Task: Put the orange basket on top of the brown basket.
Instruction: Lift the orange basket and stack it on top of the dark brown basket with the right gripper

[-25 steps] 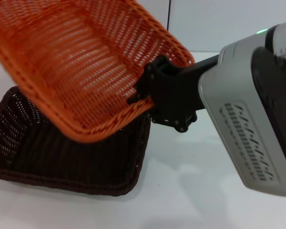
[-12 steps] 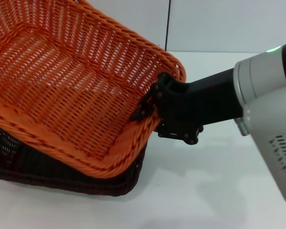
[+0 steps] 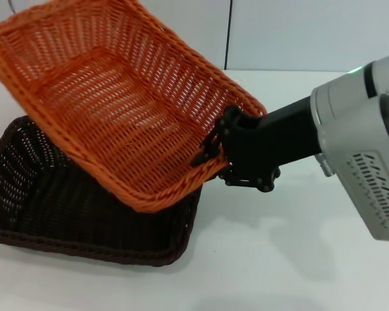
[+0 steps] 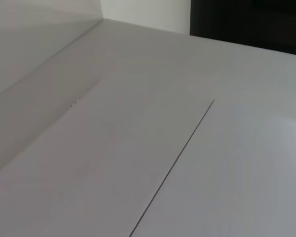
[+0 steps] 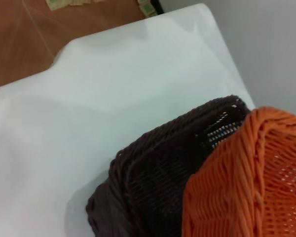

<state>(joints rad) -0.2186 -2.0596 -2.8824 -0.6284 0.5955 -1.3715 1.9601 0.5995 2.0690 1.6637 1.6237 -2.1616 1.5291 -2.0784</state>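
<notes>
Right end effector (image 3: pixel 211 148) pinches the near-right rim of the orange basket (image 3: pixel 117 97), holding it tilted above the brown basket (image 3: pixel 65 207) on the white surface (image 3: pixel 279 259), likely to line it up for nesting. Left end effector unseen.

Tilted orange basket (image 3: pixel 117 97) overhangs the brown basket (image 3: pixel 65 207); table (image 3: pixel 298 259) rightward open

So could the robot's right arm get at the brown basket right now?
Probably not: the right gripper is shut on the rim of the orange basket, which hangs tilted over much of the brown basket. It would have to let go first.
</notes>
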